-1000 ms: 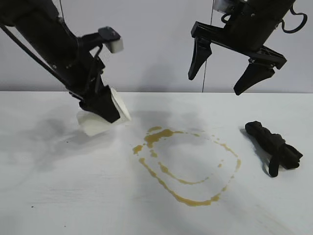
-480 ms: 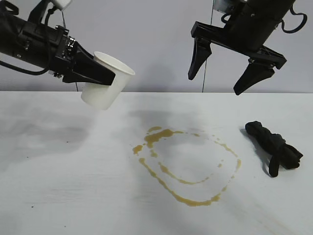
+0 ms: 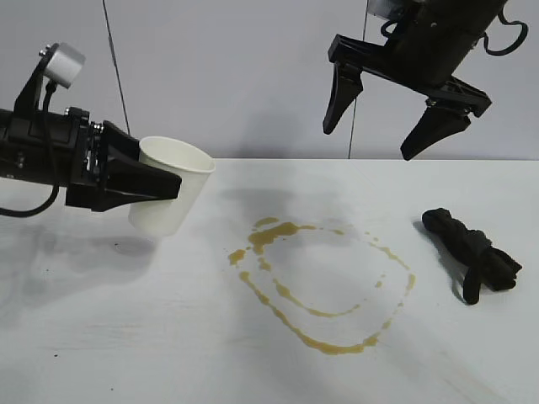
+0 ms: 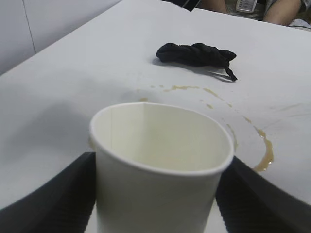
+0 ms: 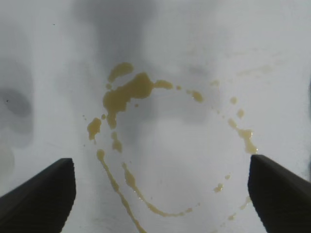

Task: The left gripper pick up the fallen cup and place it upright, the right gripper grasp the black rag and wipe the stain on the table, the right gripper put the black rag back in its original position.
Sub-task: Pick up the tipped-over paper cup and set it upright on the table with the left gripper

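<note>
Your table [image 3: 101, 337] runs out of frame on all sides but the far one. The stain [image 3: 320, 278] rings its centre. Your right gripper [image 3: 383, 118], arm cropped at the top, hangs above with its 2 fingers spread, empty. Your left gripper [image 3: 164, 189] clamps the cup [image 3: 168, 189], mouth up, slightly tilted, off the surface. The black rag [image 3: 472, 252] lies right of the stain.

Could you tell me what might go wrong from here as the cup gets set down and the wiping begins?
1. The left gripper holds the cup upright above the table; released before it touches down, it may tip over again.
2. The black rag lies apart from the stain, so a wipe by the open right gripper could smear the liquid outward.
</note>
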Controlling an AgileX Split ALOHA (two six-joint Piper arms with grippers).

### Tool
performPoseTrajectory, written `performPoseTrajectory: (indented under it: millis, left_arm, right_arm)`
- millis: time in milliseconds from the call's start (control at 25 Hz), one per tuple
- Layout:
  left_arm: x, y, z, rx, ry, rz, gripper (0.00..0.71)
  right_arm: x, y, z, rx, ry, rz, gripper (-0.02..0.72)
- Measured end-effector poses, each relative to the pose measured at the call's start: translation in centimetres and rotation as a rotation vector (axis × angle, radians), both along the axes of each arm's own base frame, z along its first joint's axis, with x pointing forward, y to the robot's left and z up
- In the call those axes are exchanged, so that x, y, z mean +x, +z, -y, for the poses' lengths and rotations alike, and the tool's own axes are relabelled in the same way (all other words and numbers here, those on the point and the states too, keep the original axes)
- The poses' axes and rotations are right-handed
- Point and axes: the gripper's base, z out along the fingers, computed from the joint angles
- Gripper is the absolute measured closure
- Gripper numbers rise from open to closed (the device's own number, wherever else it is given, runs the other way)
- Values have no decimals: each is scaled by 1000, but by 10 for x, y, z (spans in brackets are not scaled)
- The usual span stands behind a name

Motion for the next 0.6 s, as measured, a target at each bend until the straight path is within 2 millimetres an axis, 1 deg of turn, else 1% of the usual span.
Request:
performPoseTrajectory:
  millis: [120, 400, 480, 600]
  left_arm:
    - [1, -13, -5, -33, -7, -20, 224]
    - [0, -47, -11, -26, -2, -79, 224]
    - [-1, -51, -12, -25, -2, -90, 224]
    - [0, -51, -12, -29, 2, -88, 224]
  right_arm:
    - [0, 0, 0, 0, 0, 1, 42]
    - [0, 0, 0, 0, -1, 2, 42]
    - [0, 0, 0, 0, 1, 2, 42]
    - [0, 0, 0, -1, 1, 3, 42]
